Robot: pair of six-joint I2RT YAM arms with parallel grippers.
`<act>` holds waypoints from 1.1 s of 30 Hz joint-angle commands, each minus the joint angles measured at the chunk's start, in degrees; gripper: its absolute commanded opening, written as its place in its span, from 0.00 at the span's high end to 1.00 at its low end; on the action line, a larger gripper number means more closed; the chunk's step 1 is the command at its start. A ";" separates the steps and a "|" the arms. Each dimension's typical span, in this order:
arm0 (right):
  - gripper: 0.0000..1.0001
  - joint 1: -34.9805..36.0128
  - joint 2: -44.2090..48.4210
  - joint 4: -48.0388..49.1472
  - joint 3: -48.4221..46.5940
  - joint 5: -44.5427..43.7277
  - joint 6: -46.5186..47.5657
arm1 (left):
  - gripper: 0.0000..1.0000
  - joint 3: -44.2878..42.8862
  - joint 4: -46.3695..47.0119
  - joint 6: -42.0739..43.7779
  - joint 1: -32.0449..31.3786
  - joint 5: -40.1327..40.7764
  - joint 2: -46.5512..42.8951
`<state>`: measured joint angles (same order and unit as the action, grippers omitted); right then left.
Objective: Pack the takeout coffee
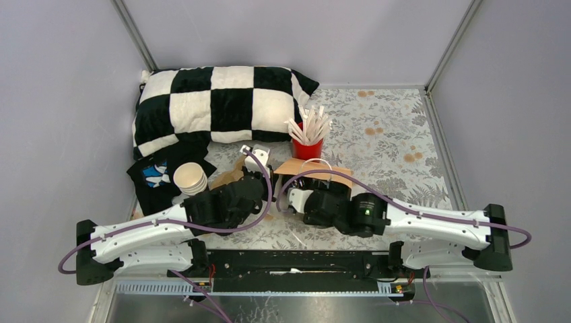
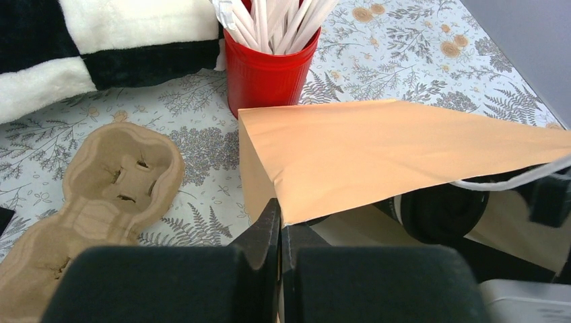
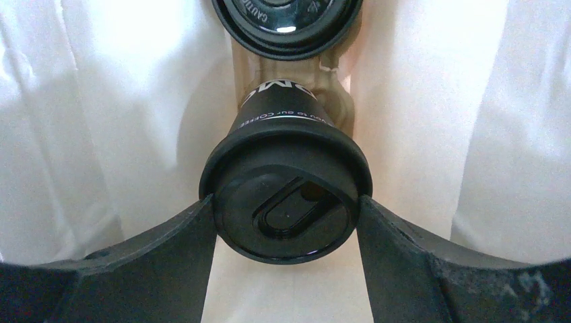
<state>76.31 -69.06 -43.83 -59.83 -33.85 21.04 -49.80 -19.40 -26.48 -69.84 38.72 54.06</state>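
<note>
Inside the bag (image 2: pixel 404 148), the right hand (image 3: pixel 286 210) grips one lidded cup (image 3: pixel 286 168); the second cup (image 3: pixel 286 13) sits at twelve o'clock. Meanwhile the left hand (image 2: pixel 279 229) pinches the bag edge. Nearly done, I judge; only lowering and release remain.

The pillow (image 1: pixel 215 108) is a bold black-and-white check, and the tablecloth (image 1: pixel 397 134) is pale, printed with grey ferns and tan flowers. The plastic cup (image 2: pixel 266 74) is bright red, its sticks (image 2: pixel 283 23) white. The paper bag (image 2: pixel 404 148) is tan outside and white within, and the cup carrier (image 2: pixel 121 182) is a duller brown. The nearer coffee cup (image 3: pixel 286 202) has a glossy black lid and white lettering on its dark side. The farther coffee cup (image 3: pixel 286 20) has a black lid too.
</note>
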 commanded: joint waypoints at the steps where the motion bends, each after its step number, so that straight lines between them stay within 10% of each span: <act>1: 0.69 0.41 5.49 4.08 4.75 -3.14 -0.40 | 1.00 -0.70 -0.85 -0.86 -0.20 0.52 -0.46; 33: 0.68 -12.10 5.16 16.27 9.90 -0.68 8.64 | 1.00 -3.67 -2.72 0.80 -0.29 -4.66 -0.25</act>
<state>67.02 -63.72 -31.64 -50.83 -35.70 28.21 -50.78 -20.86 -26.17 -70.17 34.70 54.13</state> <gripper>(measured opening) 0.759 0.005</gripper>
